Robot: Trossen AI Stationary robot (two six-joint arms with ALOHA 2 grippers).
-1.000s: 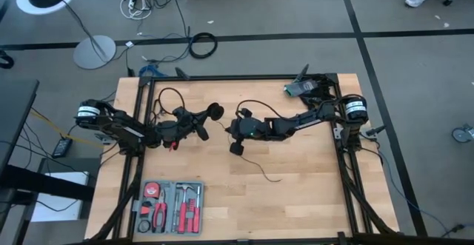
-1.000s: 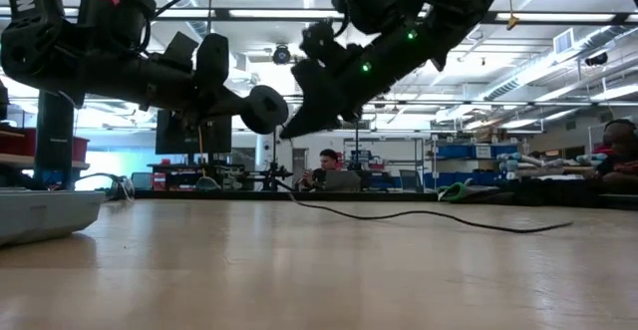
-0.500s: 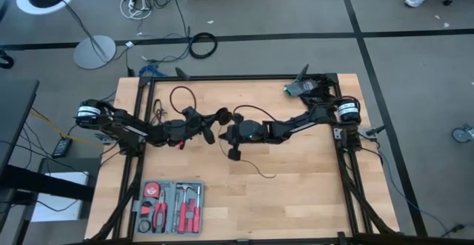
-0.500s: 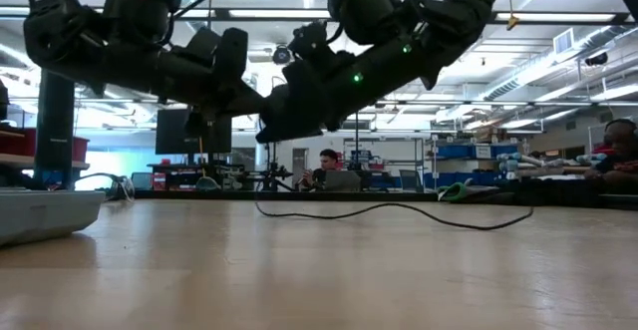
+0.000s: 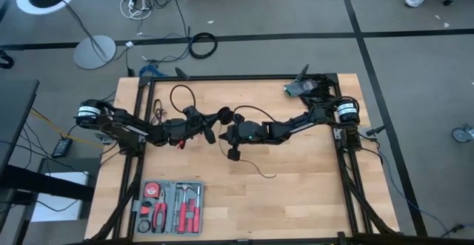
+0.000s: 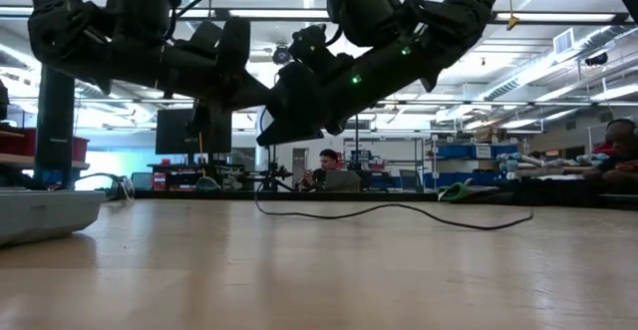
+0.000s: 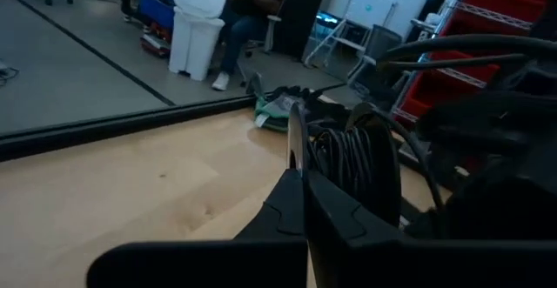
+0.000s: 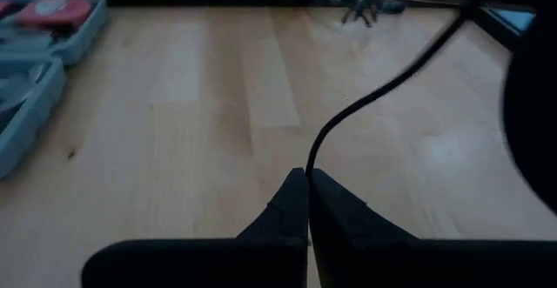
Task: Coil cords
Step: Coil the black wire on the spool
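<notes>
Both grippers meet over mid-table, the left pinched tight on the spool of cord, the right on the cord.

Your left gripper (image 5: 220, 116) and right gripper (image 5: 228, 132) sit nearly tip to tip above the table (image 5: 311, 193), left fingers clamped on the spool's rim, right fingers on the thin black cord (image 6: 399, 209). From the right fingertips (image 8: 306, 184) the cord hangs down, then its free tail trails along the wood toward the front edge, lying roughly lengthwise away from the grippers. One loop (image 5: 180, 94) curls behind the left arm.
</notes>
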